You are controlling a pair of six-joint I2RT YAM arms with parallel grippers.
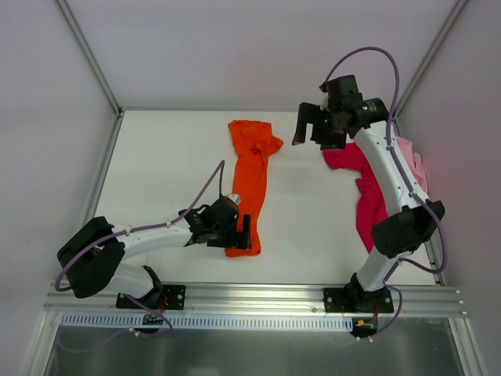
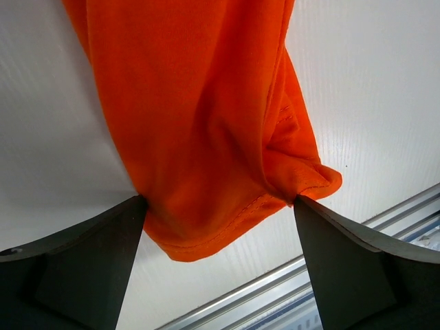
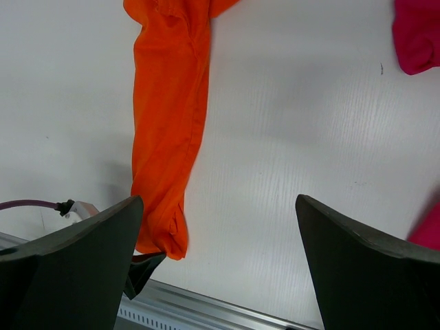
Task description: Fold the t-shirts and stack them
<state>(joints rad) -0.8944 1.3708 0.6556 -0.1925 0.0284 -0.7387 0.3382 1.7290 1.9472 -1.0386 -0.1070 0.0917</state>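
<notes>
The orange shirt (image 1: 249, 184) is laid bunched from 12 to 6 on the table (image 1: 172, 157), its 6 o'clock hem straddled by the left gripper (image 1: 245, 233), spread. The right gripper (image 1: 315, 129) is held spread, empty. If one bunched layer is pinched, creases could be locked in.

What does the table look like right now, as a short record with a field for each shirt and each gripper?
orange t-shirt: bunched into a long strip along the middle of the table, not folded
magenta t-shirt: crumpled on the right, partly under the right arm
pink t-shirt: at the right edge, mostly hidden
left gripper: open, low, jaws either side of the orange t-shirt's near hem
right gripper: open, empty, raised
stack: none yet
</notes>
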